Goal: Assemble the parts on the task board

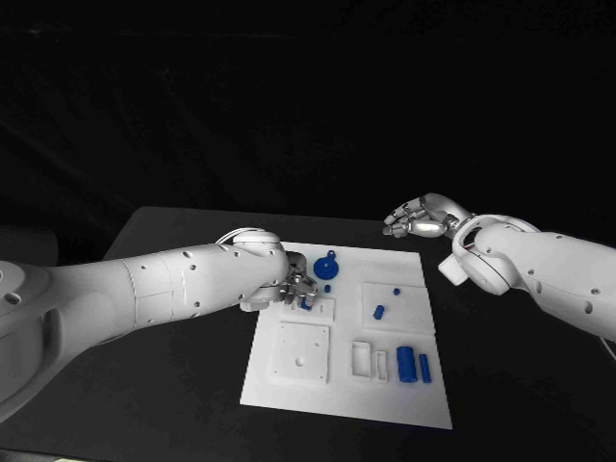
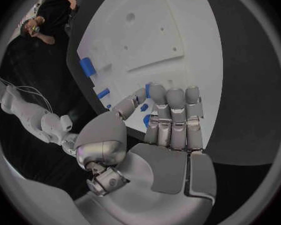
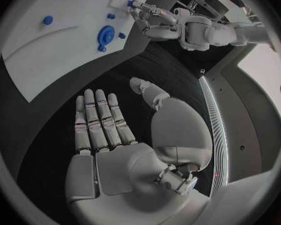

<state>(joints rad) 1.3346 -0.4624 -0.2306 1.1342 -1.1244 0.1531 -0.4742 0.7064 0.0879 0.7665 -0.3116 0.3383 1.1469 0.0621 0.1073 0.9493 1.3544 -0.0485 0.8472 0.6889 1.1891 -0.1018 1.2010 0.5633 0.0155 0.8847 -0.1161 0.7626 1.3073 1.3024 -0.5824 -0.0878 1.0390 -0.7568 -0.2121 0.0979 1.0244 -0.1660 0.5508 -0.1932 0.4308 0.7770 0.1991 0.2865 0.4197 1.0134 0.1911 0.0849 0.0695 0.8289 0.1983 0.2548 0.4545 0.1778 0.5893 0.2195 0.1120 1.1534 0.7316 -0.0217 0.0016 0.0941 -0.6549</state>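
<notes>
The white task board [image 1: 295,385] lies mid-table. On it are a round blue disc part [image 1: 326,267], a small blue peg [image 1: 379,312] and two blue cylinders [image 1: 415,365]. My left hand [image 1: 292,287] hovers low over the board's far left part, next to the disc. In the left wrist view its thumb and fingertips [image 2: 154,96] close around a small blue part [image 2: 147,90]. The right wrist view shows that left hand [image 3: 172,22] with the blue part [image 3: 131,4] at its tips. My right hand [image 1: 422,217] hangs past the board's far right corner, fingers spread [image 3: 100,120], holding nothing.
Raised square and slotted white blocks [image 1: 302,352] stand on the board's near half. Bare black table [image 1: 183,241] surrounds the board [image 3: 47,55]. The blue disc [image 3: 106,35] and small blue studs lie between both hands.
</notes>
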